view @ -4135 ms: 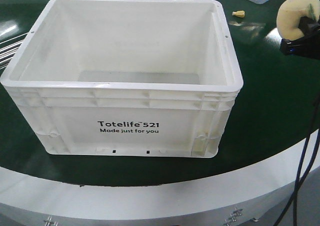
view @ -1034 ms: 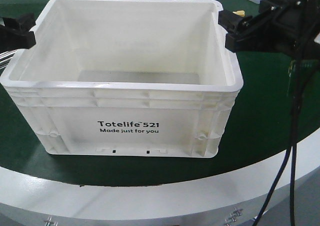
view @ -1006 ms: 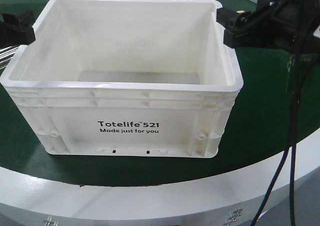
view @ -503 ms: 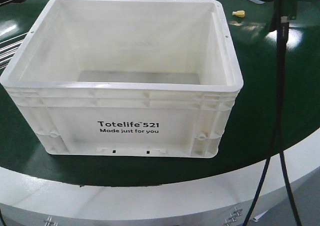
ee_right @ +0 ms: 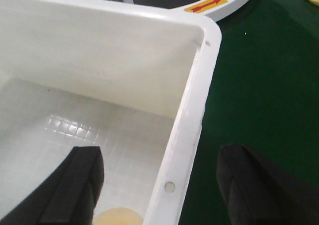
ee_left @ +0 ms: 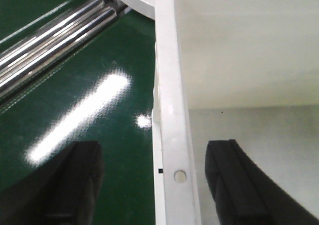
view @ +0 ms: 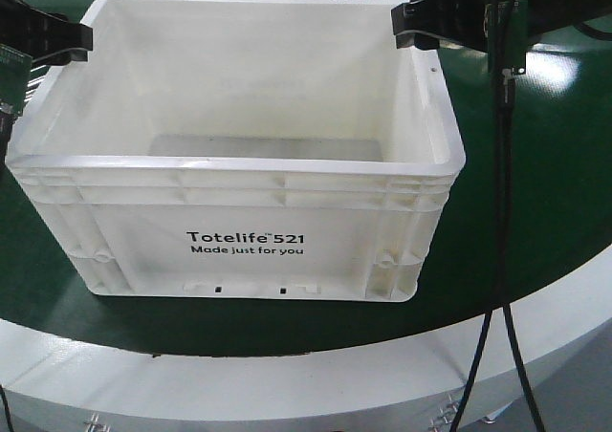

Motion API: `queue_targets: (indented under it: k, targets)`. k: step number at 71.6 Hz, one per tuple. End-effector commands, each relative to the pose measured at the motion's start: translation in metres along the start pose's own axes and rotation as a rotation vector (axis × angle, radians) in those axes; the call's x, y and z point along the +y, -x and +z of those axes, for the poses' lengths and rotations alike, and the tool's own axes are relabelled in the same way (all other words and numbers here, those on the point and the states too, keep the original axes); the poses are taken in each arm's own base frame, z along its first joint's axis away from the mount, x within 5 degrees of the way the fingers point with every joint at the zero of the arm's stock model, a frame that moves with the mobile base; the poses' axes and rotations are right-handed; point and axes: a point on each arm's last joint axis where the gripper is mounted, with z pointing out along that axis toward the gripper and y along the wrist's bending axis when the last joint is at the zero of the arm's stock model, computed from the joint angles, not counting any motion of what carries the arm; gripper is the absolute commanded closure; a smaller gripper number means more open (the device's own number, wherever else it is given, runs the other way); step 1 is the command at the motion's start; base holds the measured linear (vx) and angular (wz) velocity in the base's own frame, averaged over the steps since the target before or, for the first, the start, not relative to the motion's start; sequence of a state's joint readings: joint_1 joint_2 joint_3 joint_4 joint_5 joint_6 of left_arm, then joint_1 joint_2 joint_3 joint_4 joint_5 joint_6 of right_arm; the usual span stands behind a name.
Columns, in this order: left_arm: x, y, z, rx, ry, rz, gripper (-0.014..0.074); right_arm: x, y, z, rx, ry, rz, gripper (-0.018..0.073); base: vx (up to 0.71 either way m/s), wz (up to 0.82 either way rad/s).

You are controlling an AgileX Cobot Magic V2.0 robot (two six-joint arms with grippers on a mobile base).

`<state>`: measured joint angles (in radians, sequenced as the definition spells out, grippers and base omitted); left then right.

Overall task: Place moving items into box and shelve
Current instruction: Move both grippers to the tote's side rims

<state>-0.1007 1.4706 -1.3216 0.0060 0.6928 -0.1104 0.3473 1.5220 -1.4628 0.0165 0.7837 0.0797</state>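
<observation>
At the centre of the green table sits the box, upright, its printed side facing 6 o'clock in the front view. I have the left gripper at the box's 10 o'clock corner and the right gripper at its 2 o'clock corner. On both wrist cameras the jaws stand spread wide astride the rim: one finger inside the box, the other outside over the table, gripping nothing. At 6 o'clock in the right wrist view a pale yellow lump lies inside the box, cropped by the frame edge, so I can't tell what it is. Two steel rods run across the table at 10 o'clock from the left gripper.
</observation>
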Motion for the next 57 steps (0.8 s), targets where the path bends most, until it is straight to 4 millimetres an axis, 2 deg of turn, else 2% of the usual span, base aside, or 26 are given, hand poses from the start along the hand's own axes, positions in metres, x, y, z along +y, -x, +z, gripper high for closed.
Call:
queue_targets:
  k: [1,17,41,57]
  targets:
    - [-0.004,0.015,-0.02,-0.105,-0.034,-0.026,0.0041,-0.001,0.014,-0.02,-0.093,0.002,0.005,0.0044,0.0,0.0]
    - [-0.005,0.012,-0.019,-0.068,-0.04,-0.035,0.0041,0.001,0.006,-0.01,-0.002,0.013,0.02,0.0044,0.0,0.0]
    - [-0.005,0.011,-0.019,-0.061,-0.04,-0.036,0.0041,0.002,0.002,0.019,0.055,0.026,0.087,0.0044,0.0,0.0]
    - [-0.005,0.011,-0.019,-0.059,-0.04,-0.036,0.0041,0.001,-0.001,0.029,0.082,0.023,0.091,0.0044,0.0,0.0]
